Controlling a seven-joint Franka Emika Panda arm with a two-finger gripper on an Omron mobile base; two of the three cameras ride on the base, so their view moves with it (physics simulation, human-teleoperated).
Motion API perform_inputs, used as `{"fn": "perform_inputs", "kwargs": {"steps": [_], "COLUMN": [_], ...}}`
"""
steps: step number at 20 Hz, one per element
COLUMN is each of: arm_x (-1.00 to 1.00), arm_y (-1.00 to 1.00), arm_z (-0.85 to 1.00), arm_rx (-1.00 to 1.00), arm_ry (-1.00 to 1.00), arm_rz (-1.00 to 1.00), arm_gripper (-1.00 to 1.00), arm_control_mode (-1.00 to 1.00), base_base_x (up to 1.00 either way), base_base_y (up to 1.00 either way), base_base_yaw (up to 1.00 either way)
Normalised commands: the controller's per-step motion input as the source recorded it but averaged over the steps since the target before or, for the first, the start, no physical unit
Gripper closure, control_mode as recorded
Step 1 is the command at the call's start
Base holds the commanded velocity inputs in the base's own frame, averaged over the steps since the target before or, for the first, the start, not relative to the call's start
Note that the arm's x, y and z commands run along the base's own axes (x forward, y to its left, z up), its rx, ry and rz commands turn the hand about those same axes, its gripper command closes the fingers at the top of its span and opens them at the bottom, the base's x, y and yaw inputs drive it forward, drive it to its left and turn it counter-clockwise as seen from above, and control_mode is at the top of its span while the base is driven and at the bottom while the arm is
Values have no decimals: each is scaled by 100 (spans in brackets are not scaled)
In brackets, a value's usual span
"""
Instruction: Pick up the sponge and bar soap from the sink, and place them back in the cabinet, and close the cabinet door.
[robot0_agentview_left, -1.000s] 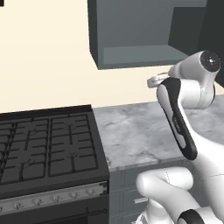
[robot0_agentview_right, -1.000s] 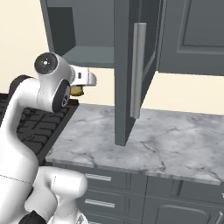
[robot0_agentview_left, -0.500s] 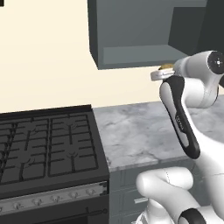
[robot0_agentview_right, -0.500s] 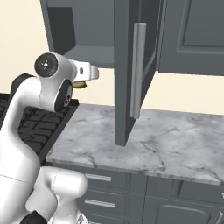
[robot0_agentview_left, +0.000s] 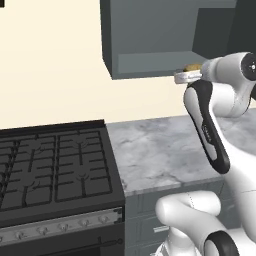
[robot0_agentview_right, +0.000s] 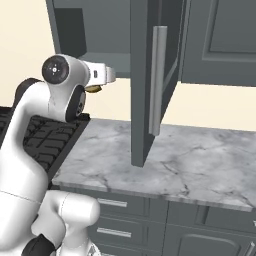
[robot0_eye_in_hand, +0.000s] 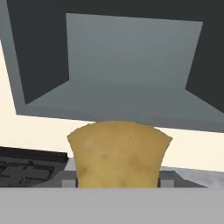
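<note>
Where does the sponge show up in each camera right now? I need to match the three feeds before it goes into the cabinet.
Left base view: sponge is a small yellow bit at upper right, in front of the cabinet floor edge.
Right base view: sponge sits at left of centre, below the white wrist.
Hand view: sponge is large at bottom centre, held in the end effector, open cabinet ahead.
Shared landmark: the cabinet's open interior.

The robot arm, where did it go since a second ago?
The arm lifted its tool and the yellow sponge it grips higher, up to the bottom edge of the open cabinet. It took hold of nothing new and let nothing go. The cabinet door, the stove and the counter stayed put.
</note>
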Motion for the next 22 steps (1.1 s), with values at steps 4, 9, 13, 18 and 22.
{"fn": "perform_inputs", "kwargs": {"steps": [4,9,13,18,22], "arm_x": [16,33,39,49,52], "arm_y": [0,0,0,-1,-3], "arm_z": [27,10,1,0,0], "arm_rx": [0,0,0,0,0], "arm_ry": [0,0,0,0,0], "arm_rz": [0,0,0,0,0], "arm_gripper": [100,100,100,100,100], "arm_control_mode": [-100,-100,-100,-100,-100], "base_base_x": [0,0,0,0,0], "base_base_y": [0,0,0,0,0], "base_base_yaw": [0,0,0,0,0]}}
